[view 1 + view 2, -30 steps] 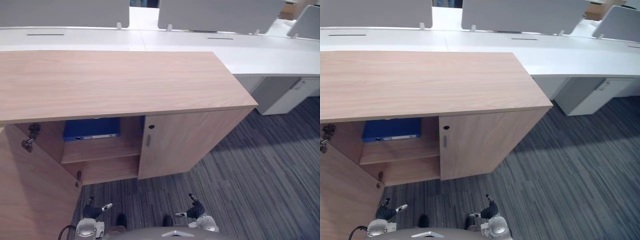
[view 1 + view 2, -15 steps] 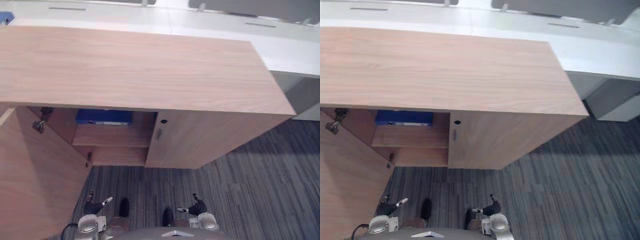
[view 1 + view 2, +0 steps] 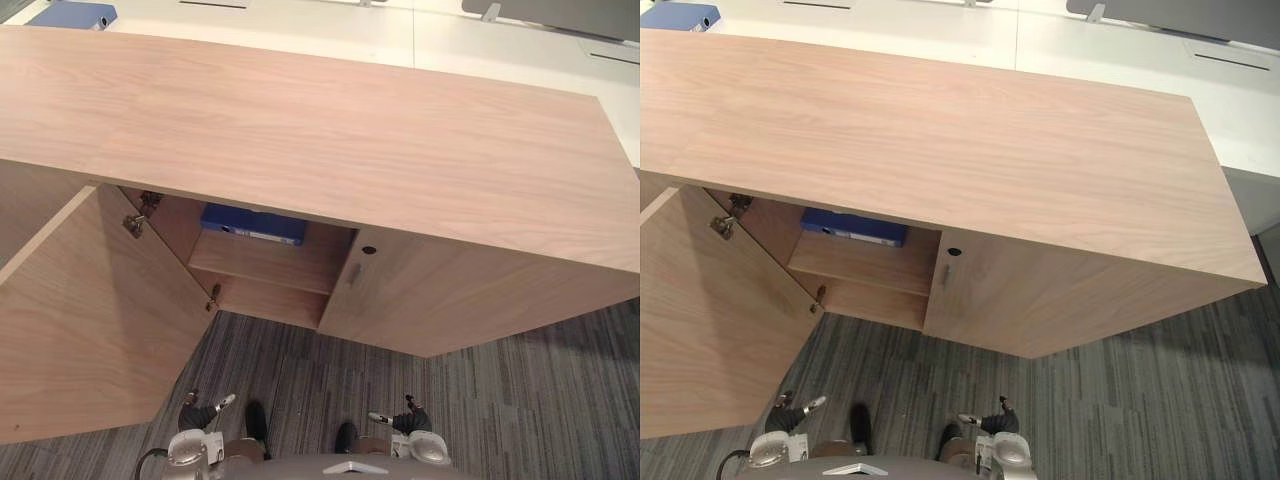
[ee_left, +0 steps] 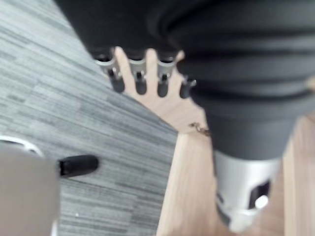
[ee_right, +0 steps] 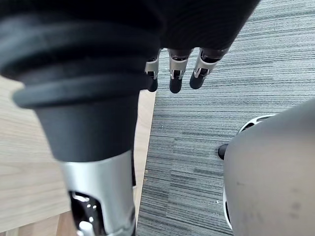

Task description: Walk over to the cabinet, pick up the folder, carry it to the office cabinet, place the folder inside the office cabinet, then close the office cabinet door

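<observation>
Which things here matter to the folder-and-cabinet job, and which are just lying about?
Job:
blue folder on the shelf
office cabinet
open left door
left hand and right hand, both hanging open and empty

Just there:
another blue folder on the white desk behind
grey carpet

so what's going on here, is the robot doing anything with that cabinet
Nothing is being handled right now. The robot stands facing the wooden cabinet, whose left door is open while the right door is shut. A blue folder lies on the upper shelf inside. The left hand and right hand hang low over the carpet, fingers straight, holding nothing. The open door is not yet closed.
</observation>
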{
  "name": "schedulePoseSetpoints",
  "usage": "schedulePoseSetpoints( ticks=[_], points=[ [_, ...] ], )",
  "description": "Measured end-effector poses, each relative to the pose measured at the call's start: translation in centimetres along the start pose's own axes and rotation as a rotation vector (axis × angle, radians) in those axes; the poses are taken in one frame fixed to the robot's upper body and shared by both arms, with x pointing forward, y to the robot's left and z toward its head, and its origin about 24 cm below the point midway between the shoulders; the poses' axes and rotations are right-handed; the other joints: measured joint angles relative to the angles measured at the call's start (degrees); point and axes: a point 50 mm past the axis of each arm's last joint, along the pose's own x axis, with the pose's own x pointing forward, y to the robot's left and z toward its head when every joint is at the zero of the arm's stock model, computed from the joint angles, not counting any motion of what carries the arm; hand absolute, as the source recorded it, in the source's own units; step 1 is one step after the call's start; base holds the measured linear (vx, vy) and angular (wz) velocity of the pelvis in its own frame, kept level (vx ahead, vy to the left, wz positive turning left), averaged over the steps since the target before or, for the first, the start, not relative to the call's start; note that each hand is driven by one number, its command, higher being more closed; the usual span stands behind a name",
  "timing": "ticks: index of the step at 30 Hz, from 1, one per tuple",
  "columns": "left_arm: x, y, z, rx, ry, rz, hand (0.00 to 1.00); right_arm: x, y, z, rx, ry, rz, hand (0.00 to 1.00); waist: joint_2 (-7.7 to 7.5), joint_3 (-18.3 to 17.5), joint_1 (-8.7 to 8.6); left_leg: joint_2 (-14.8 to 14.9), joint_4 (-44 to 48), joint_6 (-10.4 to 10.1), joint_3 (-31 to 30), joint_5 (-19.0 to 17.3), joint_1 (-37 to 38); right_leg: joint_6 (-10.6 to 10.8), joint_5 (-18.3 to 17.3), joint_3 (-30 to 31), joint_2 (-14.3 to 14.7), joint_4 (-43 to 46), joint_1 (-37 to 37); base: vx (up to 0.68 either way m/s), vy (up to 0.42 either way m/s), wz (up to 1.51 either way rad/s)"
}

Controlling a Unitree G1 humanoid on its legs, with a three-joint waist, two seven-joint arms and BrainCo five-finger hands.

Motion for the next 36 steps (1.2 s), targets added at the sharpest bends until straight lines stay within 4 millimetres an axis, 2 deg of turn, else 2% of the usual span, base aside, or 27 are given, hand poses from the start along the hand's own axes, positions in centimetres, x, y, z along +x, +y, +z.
schedulePoseSetpoints(
  ticks=[10, 14, 21, 27, 33, 36],
  points=[
    [0.0, -0.2, -0.7, 0.038, 0.034, -0.021, 0.0, 0.3, 0.1, -0.2, -0.011, 0.032, 0.007, 0.0, 0.68, -0.2, -0.29, -0.1, -0.4, 0.0, -1.5, 0.0, 3.2, -0.1, 0.1, -0.3, 0.4, -1.3, 4.4, -0.03, -0.002, 0.06],
    [0.1, 0.6, -1.2, -0.04, 0.062, 0.016, 0.0, 0.4, 0.2, -0.3, -0.014, 0.04, 0.008, 0.0, 0.53, -0.3, 0.1, -0.3, -0.4, -0.1, -3.0, 0.1, 3.1, -0.4, -0.2, -1.6, 0.3, -2.1, 5.1, -0.04, 0.009, 0.18],
    [-0.4, 6.0, -3.5, -0.336, 0.151, 0.26, 0.0, 0.5, 0.0, -0.4, -0.03, 0.054, 0.001, 0.0, 0.22, -0.3, 1.3, -0.9, -0.4, -0.1, -6.3, 0.1, 3.1, 0.2, -0.1, -4.6, 0.3, -3.5, 8.0, 0.03, -0.013, 0.24],
    [-0.4, 10.1, -2.8, -0.458, 0.1, 0.389, 0.0, 0.8, -0.2, 0.3, -0.061, 0.037, 0.007, 0.0, -0.64, 0.3, 2.05, -1.2, -0.4, -0.2, -8.4, 0.1, 3.1, -0.3, -0.4, -4.4, 0.5, -3.8, 9.1, 0.01, -0.016, 0.2],
    [-0.7, 13.8, -2.1, -0.504, 0.052, 0.493, 0.0, 0.9, -0.5, 0.5, -0.094, 0.026, 0.013, 0.0, -1.64, 0.9, 2.69, -1.6, -0.4, -0.5, -9.4, -0.3, 2.9, -0.5, -0.4, -4.3, 0.3, -3.9, 9.4, -0.02, -0.006, 0.08],
    [-1.4, 17.0, -1.9, -0.554, 0.024, 0.591, 0.0, 0.8, -0.2, 0.2, -0.115, 0.032, 0.028, 0.0, -2.06, 1.2, 3.19, -1.6, -0.4, -0.7, -9.7, -0.5, 2.8, -0.6, -0.5, -4.2, 0.3, -3.9, 9.5, -0.02, -0.012, 0.07]
  ],
)
